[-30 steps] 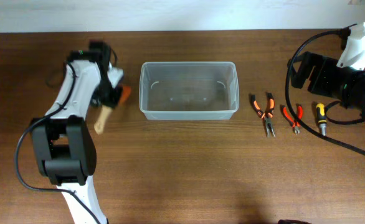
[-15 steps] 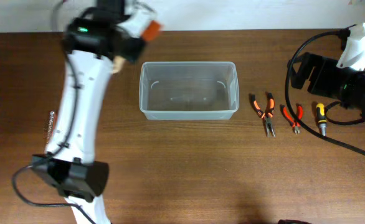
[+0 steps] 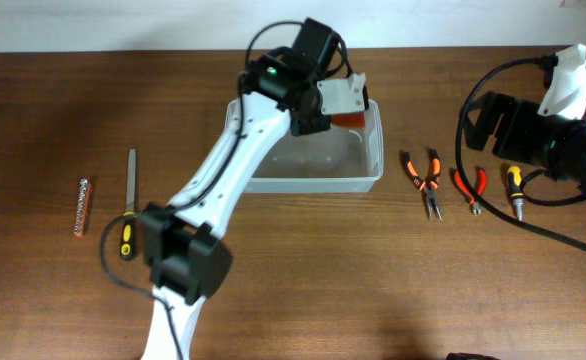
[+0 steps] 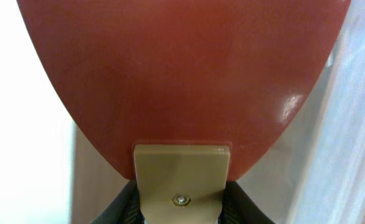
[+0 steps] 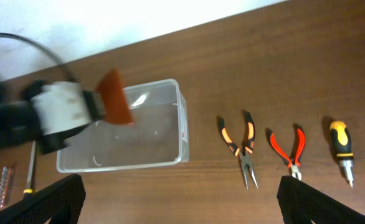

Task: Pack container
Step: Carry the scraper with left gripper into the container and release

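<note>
Between the fingers of the left end effector (image 4: 181, 205) sits the tan handle of a scraper (image 4: 182, 74), squeezed tight. Its big red blade sticks out in front. One second ago this arm was just to the left of the container, close beside it. Half a second ago it was by the far left corner. Now it has swung across, and the scraper hangs over the far right part of the container. The container sits in the middle of the worktop and looks like it has nothing in it yet. So I think the carrying is nearly done, and the next job is to go down a bit and let go. The right end effector (image 5: 192, 202) is wide apart and holds nothing. It waits at the right side, near the big pliers (image 3: 429, 192), the small pliers (image 3: 472, 200) and a screwdriver (image 3: 514, 182). A file (image 3: 131, 180) and a small strip (image 3: 84, 205) lie far off on the left.
</note>
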### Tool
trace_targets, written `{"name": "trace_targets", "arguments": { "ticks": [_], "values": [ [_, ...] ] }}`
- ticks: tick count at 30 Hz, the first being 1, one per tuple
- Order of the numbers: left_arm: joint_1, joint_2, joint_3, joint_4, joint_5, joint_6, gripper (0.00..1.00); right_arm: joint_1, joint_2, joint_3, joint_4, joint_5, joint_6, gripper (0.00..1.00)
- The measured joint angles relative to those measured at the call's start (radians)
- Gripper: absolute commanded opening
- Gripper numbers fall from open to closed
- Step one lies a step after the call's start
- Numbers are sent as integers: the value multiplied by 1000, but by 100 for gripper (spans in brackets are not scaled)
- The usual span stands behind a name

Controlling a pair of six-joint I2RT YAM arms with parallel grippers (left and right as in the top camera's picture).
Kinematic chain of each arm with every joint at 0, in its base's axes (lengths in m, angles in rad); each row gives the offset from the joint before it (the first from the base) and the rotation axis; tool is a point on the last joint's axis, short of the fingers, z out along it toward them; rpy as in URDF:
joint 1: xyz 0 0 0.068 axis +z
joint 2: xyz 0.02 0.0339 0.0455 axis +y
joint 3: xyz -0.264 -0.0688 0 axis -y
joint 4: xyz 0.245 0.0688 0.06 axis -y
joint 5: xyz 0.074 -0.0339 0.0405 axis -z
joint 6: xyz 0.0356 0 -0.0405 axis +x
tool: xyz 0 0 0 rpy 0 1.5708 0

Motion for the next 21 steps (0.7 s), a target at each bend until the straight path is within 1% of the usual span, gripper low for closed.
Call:
{"name": "trace_targets", "arguments": {
  "ticks": [5, 11, 13, 15, 17, 18, 19, 20, 21],
  "values": [
    [0, 130, -2, 28, 0, 19, 2, 0, 0, 0, -18, 0, 0, 99],
    [0, 227, -11, 29, 4, 26, 3, 0, 0, 0, -39, 0, 0, 99],
    [0, 239, -13, 37, 4, 26, 13, 0, 0, 0, -45, 0, 0, 99],
    [0, 243, -13, 48, 12, 27, 15, 0, 0, 0, -50, 0, 0, 99],
    [0, 243, -13, 48, 27, 25, 23, 0, 0, 0, -53, 0, 0, 99],
    [0, 243, -13, 48, 30, 22, 29, 0, 0, 0, -53, 0, 0, 99],
    [0, 243, -13, 47, 34, 18, 39, 0, 0, 0, -53, 0, 0, 99],
    [0, 243, -12, 43, 35, 14, 65, 0, 0, 0, -53, 0, 0, 99],
    [0, 243, -12, 35, 37, 5, 99, 0, 0, 0, -54, 0, 0, 99]
  ]
}}
